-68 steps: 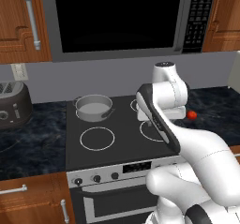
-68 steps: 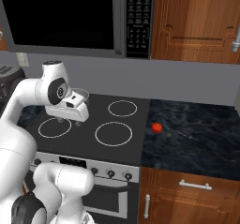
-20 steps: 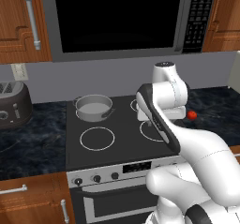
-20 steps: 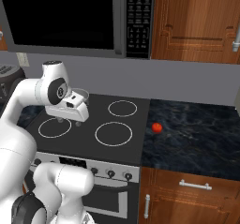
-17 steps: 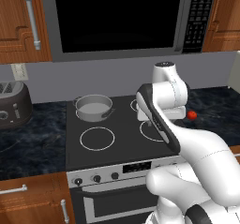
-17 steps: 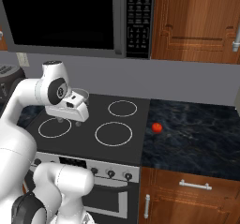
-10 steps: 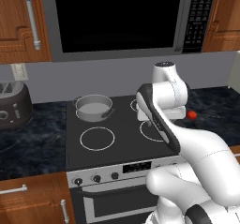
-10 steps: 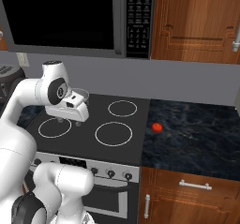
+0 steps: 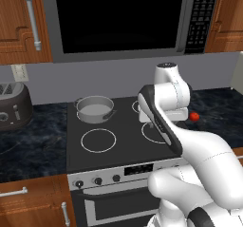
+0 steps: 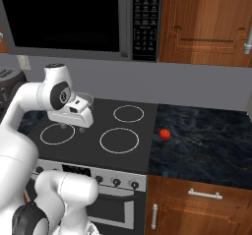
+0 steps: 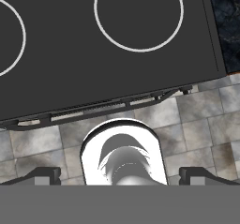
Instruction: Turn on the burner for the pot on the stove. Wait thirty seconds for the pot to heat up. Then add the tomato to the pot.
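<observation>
- Pot (image 9: 95,108) sits on the back-left ring of the stove (image 9: 118,147), a shallow grey metal pan with a pale inside and two short side handles; in the right base view only a sliver of its rim shows behind the arm's wrist.
- Gripper (image 11: 120,175) hangs above the front half of the cooktop, pointing straight down; the hand view shows its two dark fingertips (image 11: 44,175) standing far apart at the bottom corners, with nothing between them.
- The pot is behind and to the left of the hand, well apart from it, touched by nothing.
- Tomato (image 10: 165,133) lies on the dark speckled counter (image 10: 211,145) just right of the stove's edge, near the front-right ring (image 10: 118,140) and clear of the arm; in the left base view it peeks out as a red dot (image 9: 194,117) beside the wrist.
- Below the hand, the hand view shows the cooktop's front edge, then the silver panel and tiled floor (image 11: 197,124) beyond it.
- Small black knobs (image 9: 97,181) line the front panel, low and forward of the gripper.
- Front-left ring (image 9: 98,140) is bare, as are both right-hand rings.
- Overhead, the black microwave (image 9: 118,17) closes off the room above the back burners.
- A dark toaster (image 9: 13,108) stands on the counter left of the stove, well apart from the pot.
</observation>
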